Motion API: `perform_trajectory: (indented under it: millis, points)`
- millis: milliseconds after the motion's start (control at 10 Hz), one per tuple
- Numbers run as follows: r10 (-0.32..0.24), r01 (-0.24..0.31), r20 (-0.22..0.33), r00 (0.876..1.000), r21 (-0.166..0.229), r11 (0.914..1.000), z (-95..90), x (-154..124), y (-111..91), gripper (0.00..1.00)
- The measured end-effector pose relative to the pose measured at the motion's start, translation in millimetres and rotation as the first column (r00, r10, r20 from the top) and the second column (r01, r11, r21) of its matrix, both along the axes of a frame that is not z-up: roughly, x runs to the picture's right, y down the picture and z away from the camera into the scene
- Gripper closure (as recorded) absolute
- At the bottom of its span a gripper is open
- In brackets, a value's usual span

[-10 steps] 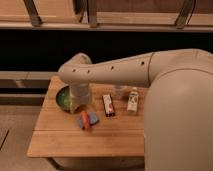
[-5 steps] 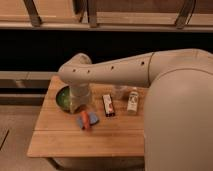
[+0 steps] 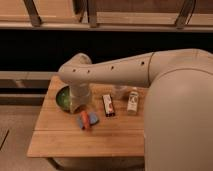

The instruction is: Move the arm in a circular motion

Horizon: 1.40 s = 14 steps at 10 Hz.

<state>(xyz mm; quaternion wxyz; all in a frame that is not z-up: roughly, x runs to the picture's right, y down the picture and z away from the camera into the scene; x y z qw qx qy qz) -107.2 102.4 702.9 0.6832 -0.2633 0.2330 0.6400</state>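
Observation:
The arm point(image 3: 115, 72) is thick, smooth and beige, with small dark holes along it. It reaches from the right across the view, bends at an elbow point(image 3: 75, 72) and drops toward the wooden table point(image 3: 70, 142). The gripper point(image 3: 79, 106) is at the arm's lower end, well above the table's left part, beside a green bowl point(image 3: 62, 98). It holds nothing that I can see.
On the table lie an orange and blue item point(image 3: 86, 120), a mostly white snack bar point(image 3: 107, 105) and a small white bottle point(image 3: 132, 100). The robot's bulky body point(image 3: 180, 125) fills the right side. A dark counter front runs behind the table.

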Motion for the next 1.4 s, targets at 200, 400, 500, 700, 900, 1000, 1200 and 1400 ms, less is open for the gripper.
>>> perform_trajectory:
  millis: [200,400,500,700,900,1000,1200,1400]
  points:
    - [0.0,0.0,0.0,1.0,0.0,1.0,0.0,0,0,0.35]
    - [0.0,0.0,0.0,1.0,0.0,1.0,0.0,0,0,0.36]
    - [0.0,0.0,0.0,1.0,0.0,1.0,0.0,0,0,0.43]
    - [0.0,0.0,0.0,1.0,0.0,1.0,0.0,0,0,0.58]
    - [0.0,0.0,0.0,1.0,0.0,1.0,0.0,0,0,0.76]
    - [0.0,0.0,0.0,1.0,0.0,1.0,0.0,0,0,0.86]
    - [0.002,-0.002,0.001,1.0,0.005,1.0,0.0,0,-2,1.0]
    - [0.021,-0.025,0.052,0.998,0.071,0.9972,7.8,0,-25,1.0]
